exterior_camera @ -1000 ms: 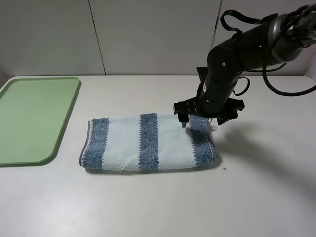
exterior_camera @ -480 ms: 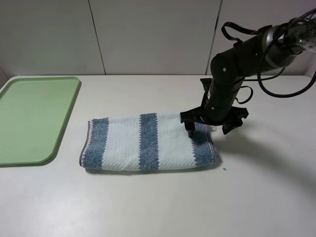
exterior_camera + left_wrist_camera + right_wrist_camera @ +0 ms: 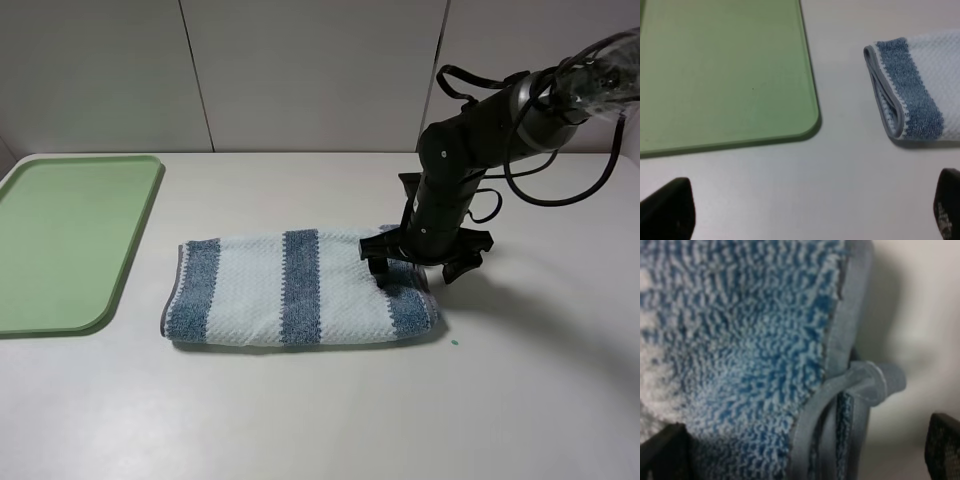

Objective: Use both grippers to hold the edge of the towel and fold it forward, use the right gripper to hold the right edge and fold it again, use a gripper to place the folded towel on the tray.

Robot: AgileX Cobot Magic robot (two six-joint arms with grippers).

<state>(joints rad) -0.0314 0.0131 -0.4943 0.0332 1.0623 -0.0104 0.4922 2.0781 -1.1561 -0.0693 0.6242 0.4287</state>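
The striped towel [image 3: 300, 290] lies folded into a long band on the white table, its layered left end showing in the left wrist view [image 3: 912, 90]. My right gripper [image 3: 415, 274] stands low over the towel's right end, open, one finger on the cloth and one just past its end. Up close, the right edge's grey hem [image 3: 850, 315] and a small loop tag [image 3: 875, 380] sit between the open right gripper [image 3: 800, 455]. The green tray [image 3: 70, 240] lies at far left. My left gripper [image 3: 807, 215] hovers open over bare table near the tray's corner [image 3: 805, 125], outside the exterior high view.
White wall panels stand behind the table. A tiny green speck [image 3: 454, 343] lies on the table just right of the towel. Bare tabletop runs in front of the towel and to its right.
My right gripper has dropped lower and shifted slightly toward the front, from above the towel's right stripe down onto its right end. The towel and tray have not moved.
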